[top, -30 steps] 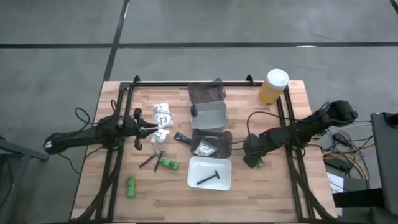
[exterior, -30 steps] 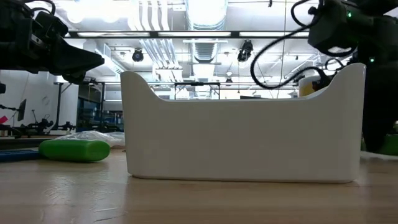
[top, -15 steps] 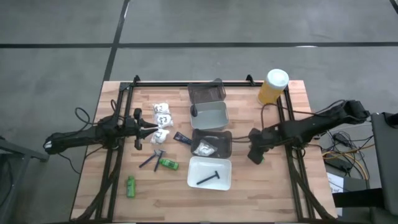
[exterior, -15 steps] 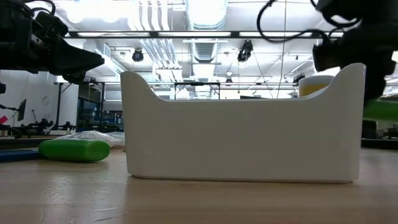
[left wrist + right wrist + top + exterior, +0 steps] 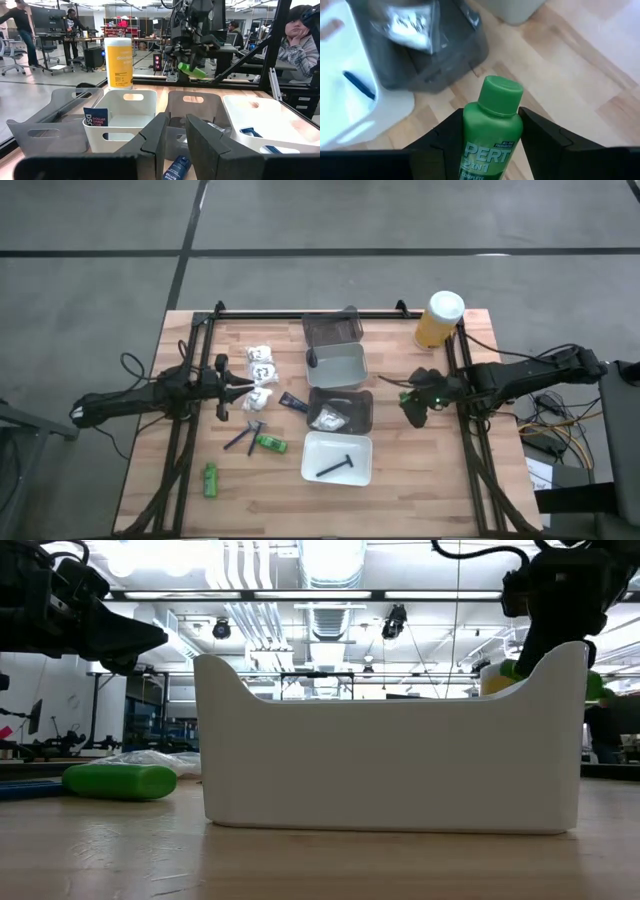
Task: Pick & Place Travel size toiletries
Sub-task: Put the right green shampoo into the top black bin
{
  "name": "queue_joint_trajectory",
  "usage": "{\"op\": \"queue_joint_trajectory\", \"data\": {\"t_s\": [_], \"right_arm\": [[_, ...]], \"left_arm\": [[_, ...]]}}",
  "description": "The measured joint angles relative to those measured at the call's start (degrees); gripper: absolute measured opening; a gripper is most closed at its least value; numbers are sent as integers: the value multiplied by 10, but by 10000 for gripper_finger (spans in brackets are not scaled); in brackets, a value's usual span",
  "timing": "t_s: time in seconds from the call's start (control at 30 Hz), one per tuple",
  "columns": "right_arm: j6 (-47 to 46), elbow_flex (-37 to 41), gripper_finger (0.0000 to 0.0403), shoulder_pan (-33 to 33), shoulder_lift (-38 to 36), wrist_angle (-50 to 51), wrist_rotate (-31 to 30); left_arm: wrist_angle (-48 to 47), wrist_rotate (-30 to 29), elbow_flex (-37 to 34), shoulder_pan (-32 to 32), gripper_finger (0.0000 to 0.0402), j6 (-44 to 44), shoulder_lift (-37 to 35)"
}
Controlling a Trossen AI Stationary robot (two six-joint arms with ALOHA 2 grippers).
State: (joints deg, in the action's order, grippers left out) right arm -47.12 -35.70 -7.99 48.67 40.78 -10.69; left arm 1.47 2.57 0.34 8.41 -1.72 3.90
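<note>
Right jaws pinching a green bottle, lifted above the table beside the grey tray. Left jaws slightly spread, near white packets.

Green bottle – glossy plastic; table – pale wood planks; white tray – smooth, matt

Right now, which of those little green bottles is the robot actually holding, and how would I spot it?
Start at the tall yellow container at the table's far right corner, then look just in front of it to the right gripper, beside the row of trays. The green bottle is clamped between its fingers, off the wood. The two other green bottles lie loose near the left arm.
</note>
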Motion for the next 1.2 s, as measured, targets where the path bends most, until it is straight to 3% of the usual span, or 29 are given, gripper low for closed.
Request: {"op": "queue_joint_trajectory", "data": {"t_s": [0.17,0.37,0.5,0.63,0.9,1.2], "right_arm": [[56,-13,165,20,-17,-1,0],[116,-29,164,25,-14,-13,1],[139,-35,157,24,-7,-32,0],[174,-35,162,30,5,-77,1],[218,-51,159,77,33,-86,69],[284,-97,169,157,59,-87,142]], "left_arm": [[4,-16,0,0,78,-2,0],[8,-22,0,0,78,-94,4],[86,-27,0,0,79,-147,19],[132,-26,7,0,92,-143,51],[130,-3,109,0,144,-42,213],[133,33,294,0,165,200,473]]}}
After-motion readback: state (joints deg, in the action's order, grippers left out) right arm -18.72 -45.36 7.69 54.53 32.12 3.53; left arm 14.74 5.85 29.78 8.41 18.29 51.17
